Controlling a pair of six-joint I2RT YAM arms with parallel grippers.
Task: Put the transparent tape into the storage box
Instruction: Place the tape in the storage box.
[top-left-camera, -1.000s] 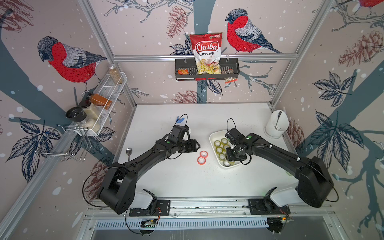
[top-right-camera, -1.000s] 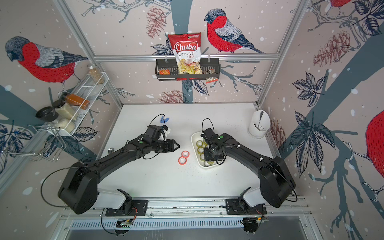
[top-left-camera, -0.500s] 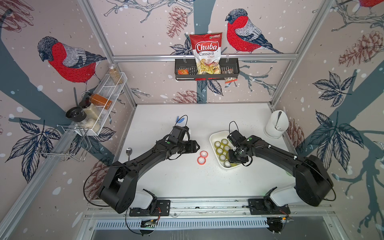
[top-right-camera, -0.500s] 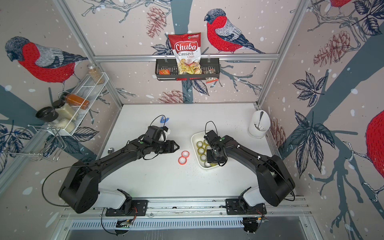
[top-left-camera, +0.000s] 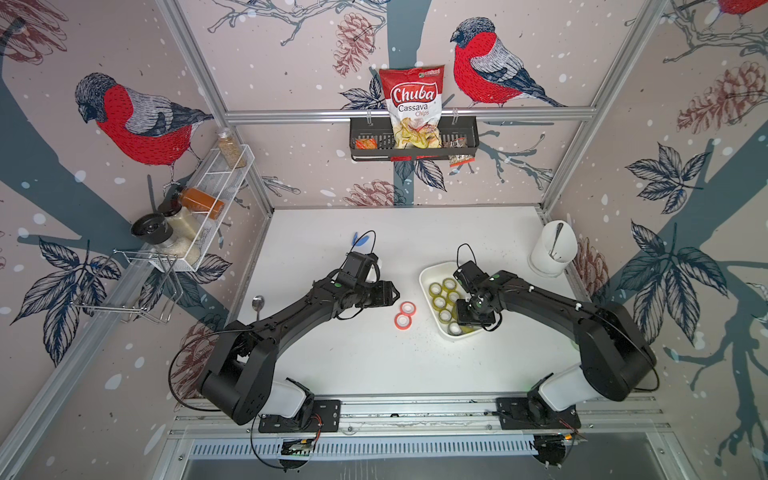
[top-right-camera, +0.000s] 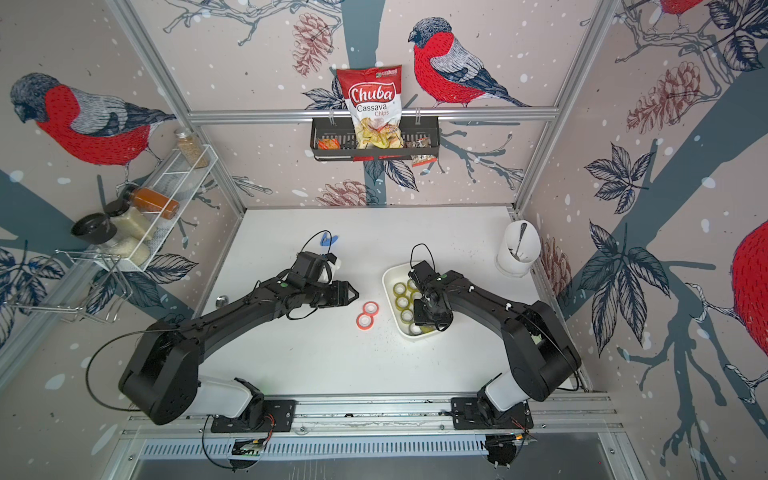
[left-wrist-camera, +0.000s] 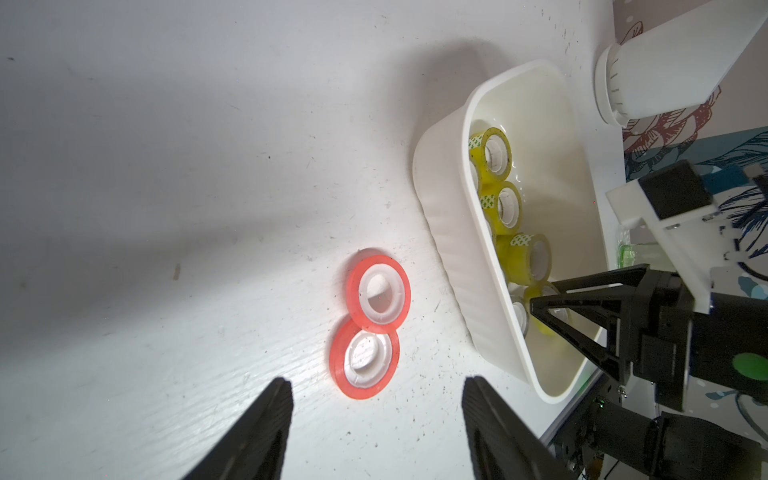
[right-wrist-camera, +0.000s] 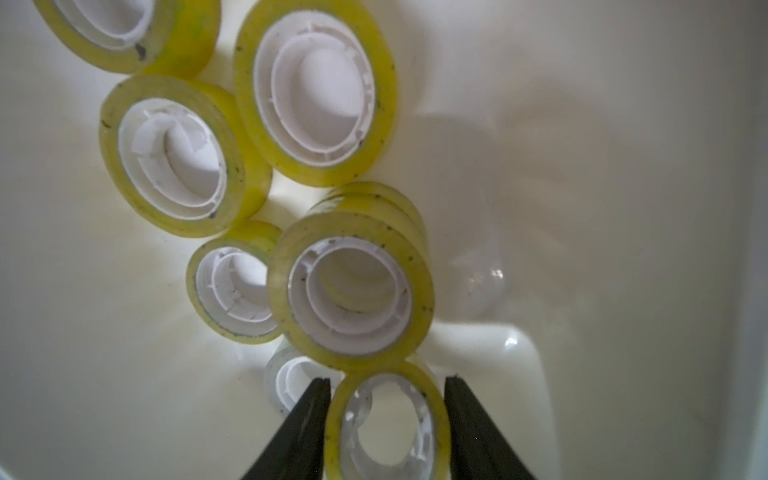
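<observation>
In both top views, the shallow white plastic storage box (top-left-camera: 424, 286) (top-right-camera: 386, 291) with rounded corners sat on the white counter (top-left-camera: 353, 365). Several yellow-tinted transparent tape rolls (top-left-camera: 441, 291) (top-right-camera: 400, 290) with white cores lay inside it. The right tool (top-left-camera: 465, 328) (top-right-camera: 424, 329) pointed down into the box's end nearest the robot. The left tool (top-left-camera: 397, 295) (top-right-camera: 355, 294) hung outside the box, on its left. Between that tool and the box lay two thin red tape rolls (top-left-camera: 408, 308) (top-right-camera: 370, 308), touching each other. A tall white cylindrical cup (top-left-camera: 552, 249) stood well beyond the box's far right corner.

In the left wrist view, the left tool (left-wrist-camera: 377, 388) had its two black fingers (left-wrist-camera: 257, 436) wide apart, with nothing gripped. The red tape rolls (left-wrist-camera: 380, 296) lay just ahead of the fingertips, one overlapping the other's edge. They were near the box's (left-wrist-camera: 449, 249) long wall but apart from it. Yellow rolls were lined up inside along that wall. The right tool (left-wrist-camera: 540, 307) reached over the box's opposite rim, its tips down among them.

In the right wrist view, the right tool (right-wrist-camera: 387, 379) was clamped on one transparent tape roll (right-wrist-camera: 441, 415), a finger against each side of its yellow rim. That roll was inside the box (right-wrist-camera: 582, 208), close to the curved end wall. Whether it touched the floor could not be told. Five more yellow rolls (right-wrist-camera: 316, 174) sat farther along the box floor, and one of them (right-wrist-camera: 351, 353) was stacked on another. A small clear roll (right-wrist-camera: 278, 382) lay just beside one finger.
</observation>
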